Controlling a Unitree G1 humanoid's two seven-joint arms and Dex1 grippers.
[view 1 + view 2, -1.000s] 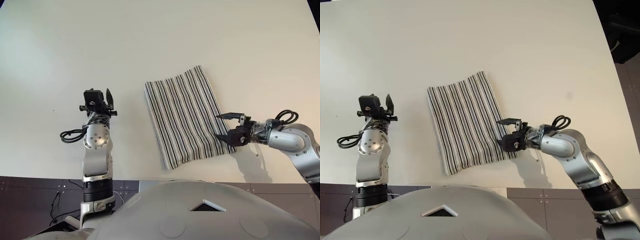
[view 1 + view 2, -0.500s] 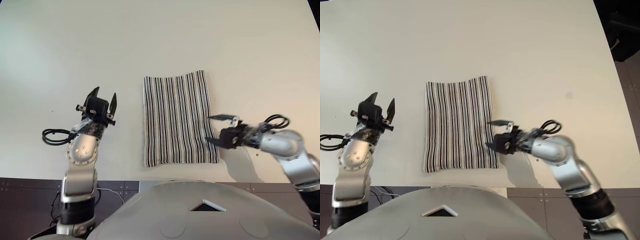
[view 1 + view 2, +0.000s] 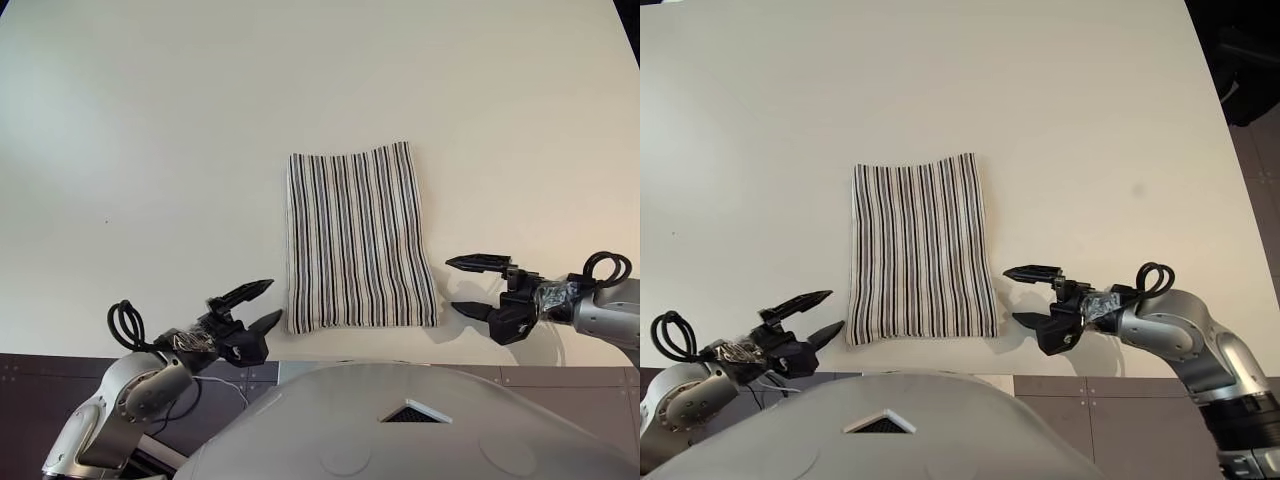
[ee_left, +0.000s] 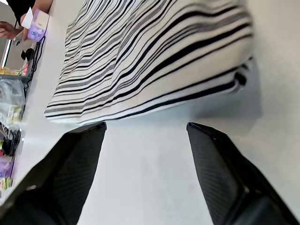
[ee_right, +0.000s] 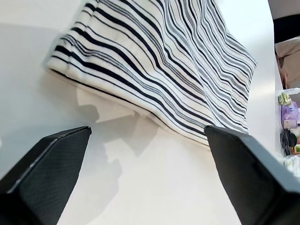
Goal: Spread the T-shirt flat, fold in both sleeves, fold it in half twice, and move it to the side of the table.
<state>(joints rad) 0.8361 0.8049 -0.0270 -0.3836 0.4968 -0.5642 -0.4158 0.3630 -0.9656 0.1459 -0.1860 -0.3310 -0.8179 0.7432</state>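
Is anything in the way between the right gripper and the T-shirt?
Nothing visible. The right gripper is open beside the T-shirt's near right corner, with just table surface between them.

dark panel: screwed strip across the foreground | small purple box: beside black cable | floor: brown, far right

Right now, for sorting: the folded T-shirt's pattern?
Striped folded T-shirt, black on white; left eye view.
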